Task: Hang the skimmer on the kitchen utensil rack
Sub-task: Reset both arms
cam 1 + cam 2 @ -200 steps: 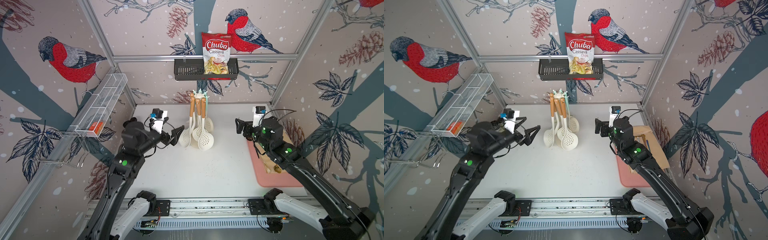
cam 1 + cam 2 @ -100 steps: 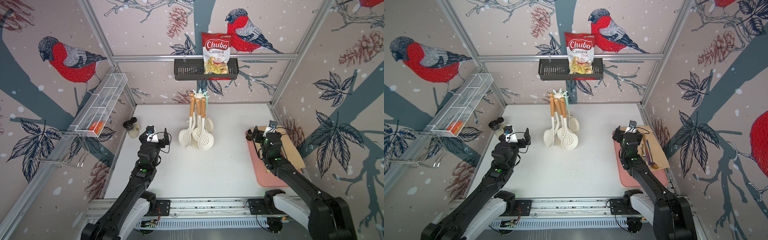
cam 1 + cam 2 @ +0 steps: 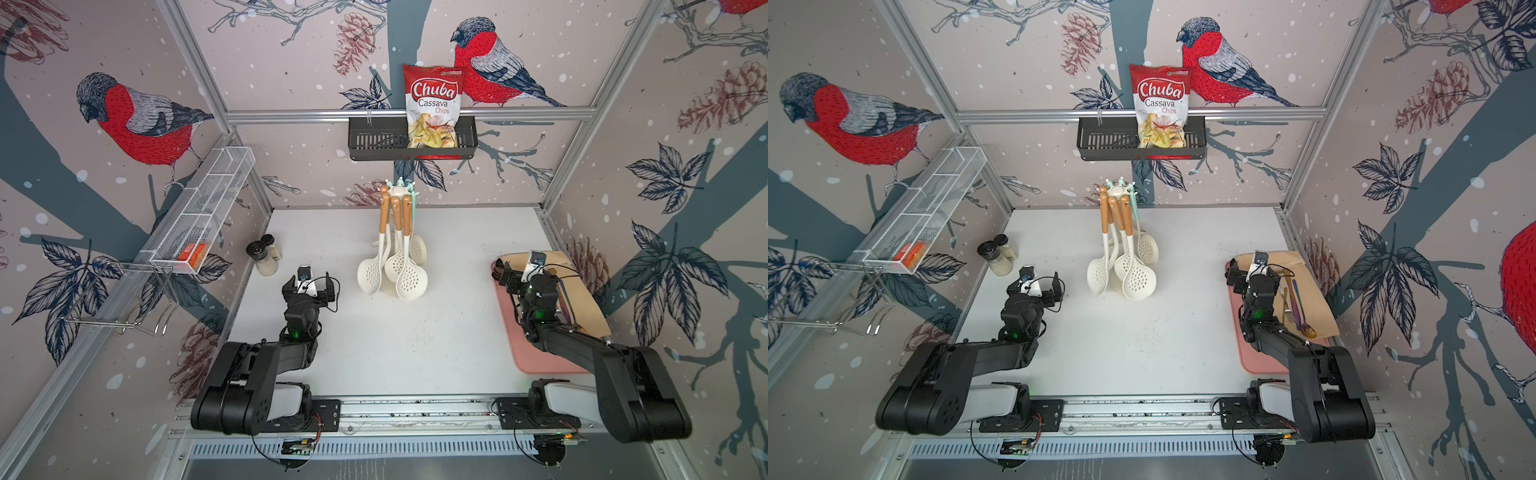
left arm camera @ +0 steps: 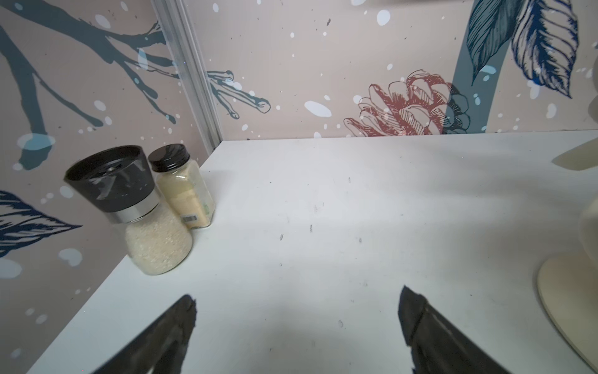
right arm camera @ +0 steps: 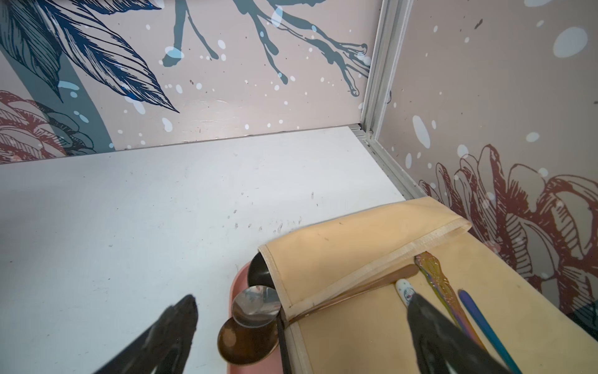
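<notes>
Hanging from the kitchen utensil rack (image 3: pixel 398 192) at the rear middle of the table (image 3: pixel 395 340), among similar cream utensils: the skimmer (image 3: pixel 411 277). Spread wide and empty: left gripper (image 4: pixel 296 296) near the shakers (image 4: pixel 155 210), right gripper (image 5: pixel 302 299) above the cutlery roll (image 5: pixel 372 239).

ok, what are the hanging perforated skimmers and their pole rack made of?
Cream perforated skimmers: matte, uniform heads, likely silicone or plastic; orange-brown handles look like wood, possibly coloured plastic. Cream-white pole rack with star-shaped top: smooth, even satin surface, plastic or painted metal, can't tell which.
</notes>
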